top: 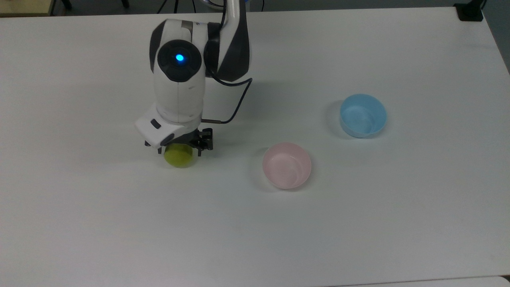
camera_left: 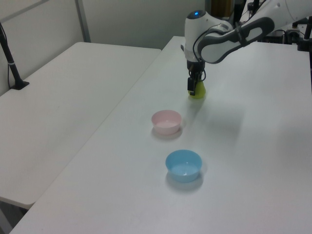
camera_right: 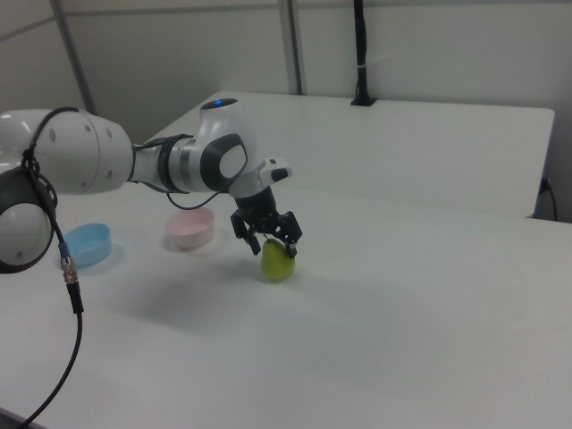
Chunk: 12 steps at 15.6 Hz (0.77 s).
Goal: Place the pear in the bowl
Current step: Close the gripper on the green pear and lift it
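Jaws (camera_right: 267, 241) spread open, straddling the pear's (camera_right: 278, 262) top on the table (top: 358, 223). It looks light, smooth, maybe slippery; squeezing its wider belly seems safer than the tapering neck. Bowl (top: 287, 165) waits well apart.

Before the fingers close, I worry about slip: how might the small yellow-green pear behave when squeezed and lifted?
The small yellow-green pear tapers upward, so fingers closing high on it might slide off. Its rounded body looks apt to roll if nudged or tipped. The open two-finger gripper straddles its top, so a lower grasp seems safer.
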{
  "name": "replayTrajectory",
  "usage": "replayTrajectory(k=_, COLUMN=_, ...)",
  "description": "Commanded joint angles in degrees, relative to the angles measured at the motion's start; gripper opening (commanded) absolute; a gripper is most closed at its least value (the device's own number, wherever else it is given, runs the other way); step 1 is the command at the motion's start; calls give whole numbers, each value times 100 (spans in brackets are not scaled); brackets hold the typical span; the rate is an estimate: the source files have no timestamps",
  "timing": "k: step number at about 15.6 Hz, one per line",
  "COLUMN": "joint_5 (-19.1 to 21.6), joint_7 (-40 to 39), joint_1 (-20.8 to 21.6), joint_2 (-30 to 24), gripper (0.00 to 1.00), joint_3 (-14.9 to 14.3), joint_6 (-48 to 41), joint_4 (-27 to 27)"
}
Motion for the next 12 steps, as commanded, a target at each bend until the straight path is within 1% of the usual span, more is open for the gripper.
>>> replayTrajectory(k=1, joint_5=2, joint_7=-23, joint_1=117, joint_2=135, gripper=100, joint_3=-50, joint_6=190, joint_4=74)
replayTrajectory(k=2, joint_5=-7, joint_7=-32, joint_1=108, joint_2=118, gripper=90, joint_3=-50, joint_6=190, joint_4=74)
replayTrajectory(k=3, joint_5=19, joint_7=-32, joint_1=99, joint_2=92, gripper=69, joint_3=-67, joint_6=190, joint_4=74)
replayTrajectory(k=4, joint_5=63, joint_7=-23, joint_1=73, joint_2=22, gripper=39, joint_3=-67, joint_6=155, joint_4=74)
replayTrajectory(k=5, joint_5=72, joint_7=-23, joint_1=73, joint_2=-83, gripper=29, joint_3=-67, joint_6=146, joint_4=74)
replayTrajectory(k=7, joint_5=142, joint_7=-5, joint_1=64, joint_2=-277, gripper=26, joint_3=-67, joint_6=32, joint_4=57)
replayTrajectory(k=9, joint_5=344, joint_7=-23, joint_1=64, joint_2=-470, gripper=24, joint_3=-76, joint_6=-266, joint_4=74)
replayTrajectory(k=12, joint_5=389, joint_7=-23, joint_1=64, joint_2=-638, gripper=13, joint_3=-76, joint_6=-487, joint_4=74)
